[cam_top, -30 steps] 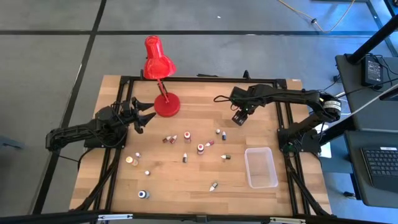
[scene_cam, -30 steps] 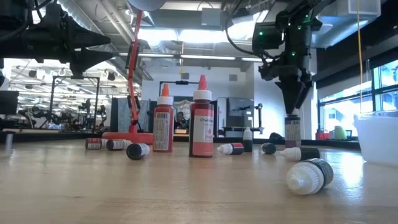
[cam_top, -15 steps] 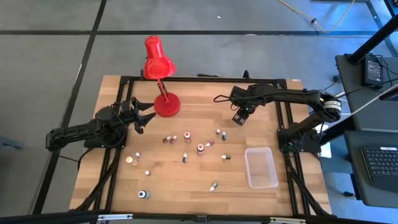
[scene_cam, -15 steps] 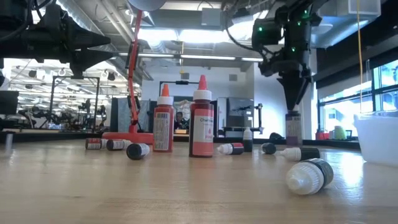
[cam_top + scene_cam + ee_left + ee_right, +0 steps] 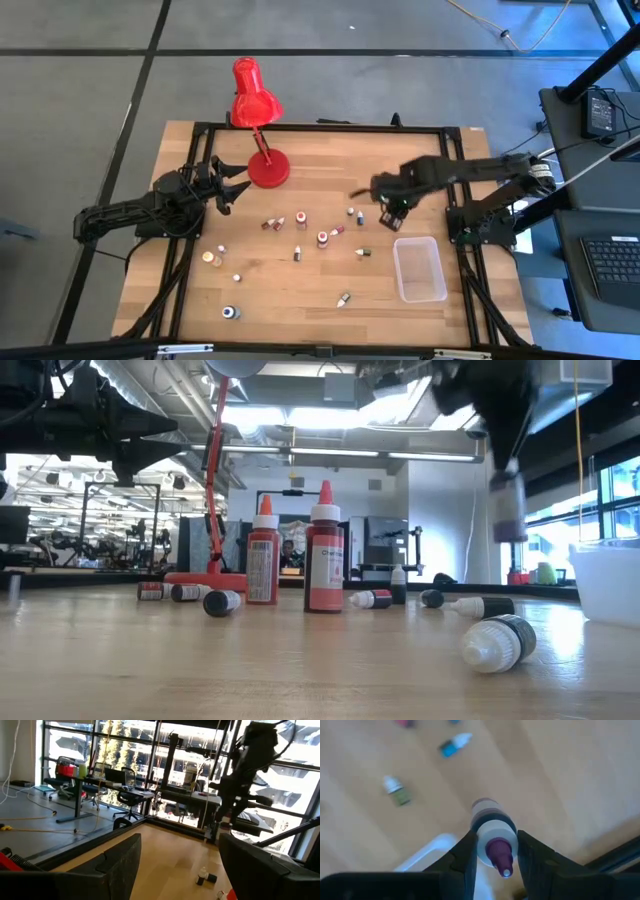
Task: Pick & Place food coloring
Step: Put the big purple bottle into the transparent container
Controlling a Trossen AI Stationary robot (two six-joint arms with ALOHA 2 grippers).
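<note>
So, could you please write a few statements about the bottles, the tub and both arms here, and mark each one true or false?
1. The right tool is shut on a small purple-tipped dropper bottle. True.
2. That bottle stands on the wooden table. False: in the low view it hangs in the air, clear of the tabletop.
3. The clear rectangular plastic tub already holds several bottles. False: no bottle shows inside it.
4. The left tool is open beside the red desk lamp and holds nothing. True.
5. All the small bottles on the table stand upright. False: several lie on their sides, such as the dark one with a white cap nearest the low camera.
</note>
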